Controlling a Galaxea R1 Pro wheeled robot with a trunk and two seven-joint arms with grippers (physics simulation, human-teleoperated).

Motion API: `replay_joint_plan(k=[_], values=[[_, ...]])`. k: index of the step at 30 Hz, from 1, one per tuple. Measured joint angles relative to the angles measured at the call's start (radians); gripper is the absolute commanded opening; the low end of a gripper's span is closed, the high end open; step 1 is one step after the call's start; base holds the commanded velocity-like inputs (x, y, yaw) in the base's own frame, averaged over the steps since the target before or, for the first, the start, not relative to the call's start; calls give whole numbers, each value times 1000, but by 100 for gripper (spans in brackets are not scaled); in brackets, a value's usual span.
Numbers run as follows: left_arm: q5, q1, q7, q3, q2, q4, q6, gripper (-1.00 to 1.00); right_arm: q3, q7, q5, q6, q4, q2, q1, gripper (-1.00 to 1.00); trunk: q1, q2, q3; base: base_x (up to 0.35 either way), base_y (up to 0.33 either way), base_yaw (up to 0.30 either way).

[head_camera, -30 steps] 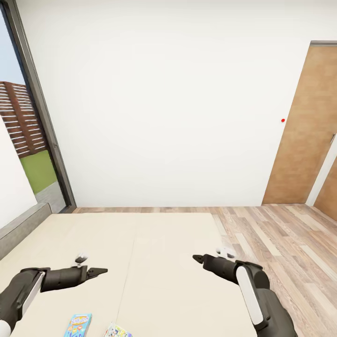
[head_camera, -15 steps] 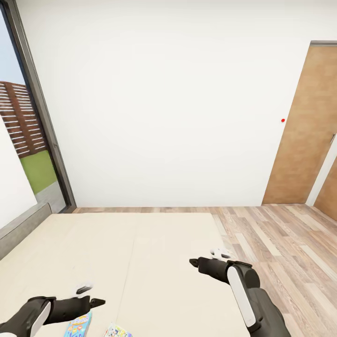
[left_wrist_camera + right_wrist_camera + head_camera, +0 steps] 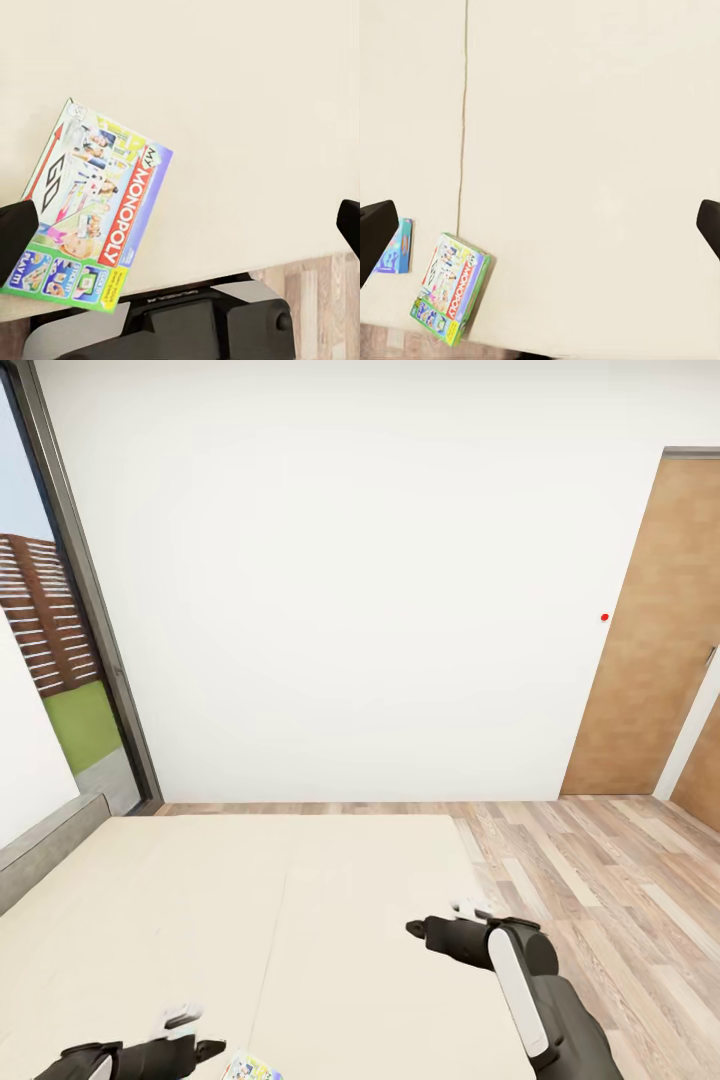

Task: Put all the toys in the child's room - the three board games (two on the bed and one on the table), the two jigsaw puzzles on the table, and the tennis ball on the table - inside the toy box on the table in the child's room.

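Note:
A white board game box (image 3: 94, 206) with a green edge and red Monopoly logo lies flat on the beige bed (image 3: 300, 900). My left gripper (image 3: 180, 225) hangs open above it, its dark fingertips (image 3: 15, 229) spread wide apart. In the head view the left gripper (image 3: 210, 1048) is low at the near edge, beside the box's corner (image 3: 248, 1068). My right gripper (image 3: 415, 928) hovers open over the bare mattress. Its wrist view shows the Monopoly box (image 3: 450, 289) and a small blue game box (image 3: 396, 246) side by side near the bed's edge.
A grey headboard (image 3: 50, 845) runs along the bed's left side under a tall dark-framed window (image 3: 60, 660). Wood plank floor (image 3: 600, 880) lies to the right of the bed, with a wooden door (image 3: 650, 640) in the white wall. My own dark base (image 3: 195, 322) sits by the bed's near edge.
My left arm has drawn back and down toward the near edge of the bed, now covering the blue box in the head view. The right arm has barely shifted.

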Motion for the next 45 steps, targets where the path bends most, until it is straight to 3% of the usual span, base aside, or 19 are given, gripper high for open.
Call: replay_joint_plan(k=[6,12,33,40,45], values=[[-2,7,9,-1,-6,7,-12,100,-2,-4,2,12,-17,55,-10,100,0,0,0,0,0,0],[-2,9,12,0,-3,8,-14,100,-1,-9,8,37,-114,71,-22,100,0,0,0,0,0,0],[2,9,157,1,-6,10,-15,100,4,-45,18,46,-140,71,-28,100,0,0,0,0,0,0],[2,9,264,1,-17,10,-25,100,4,-45,10,55,-140,68,-28,100,0,0,0,0,0,0],[4,9,302,1,-26,10,-62,100,3,-44,7,50,-141,69,-27,100,0,0,0,0,0,0]])
